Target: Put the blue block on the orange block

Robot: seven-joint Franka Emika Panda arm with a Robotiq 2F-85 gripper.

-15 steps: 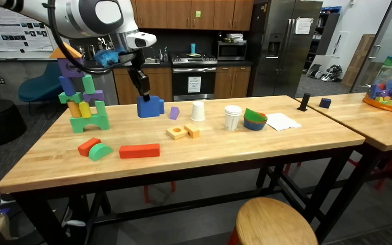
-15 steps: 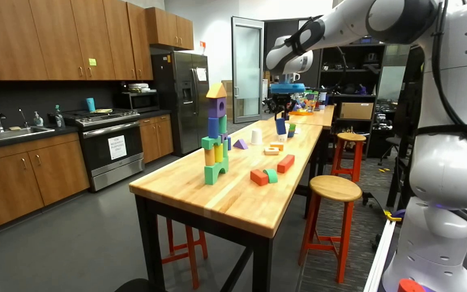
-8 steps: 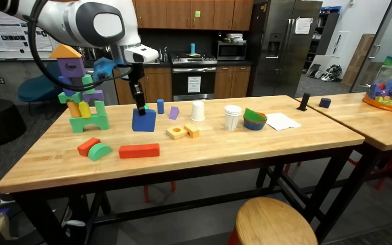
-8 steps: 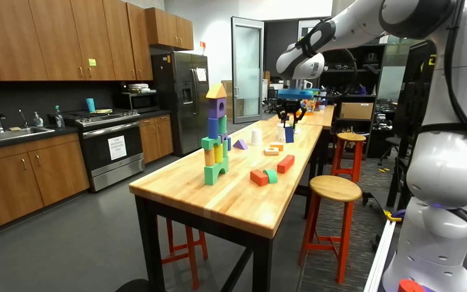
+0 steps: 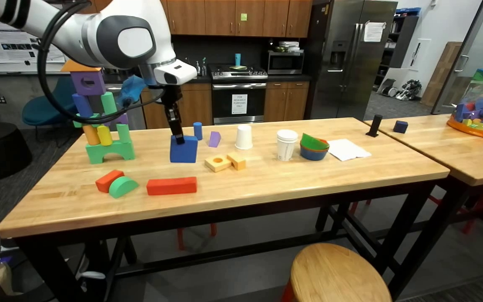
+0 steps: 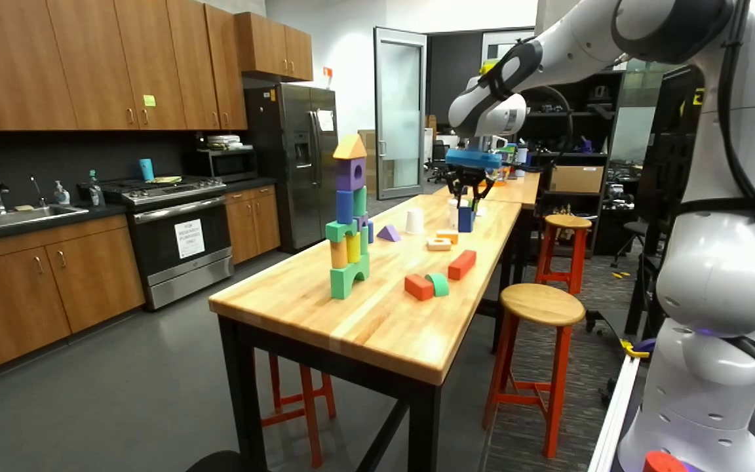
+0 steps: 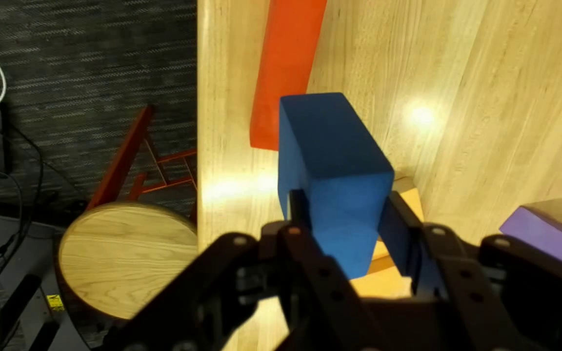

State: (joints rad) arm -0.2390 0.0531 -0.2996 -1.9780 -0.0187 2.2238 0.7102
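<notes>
Two fingers (image 7: pixel 400 217) hug the blue block (image 7: pixel 342 183) | go near and left, over the orange block (image 5: pixel 172 186) | lower slowly, flat

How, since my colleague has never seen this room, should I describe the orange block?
In an exterior view, on the wooden table, find the green semicircle. Right of it lies the orange block, a reddish bar longer than the red block left of the semicircle.

Bright exterior views, wrist view — glare spots on tabletop (image 7: pixel 430 122), claw (image 7: pixel 349 212) blurred
</notes>
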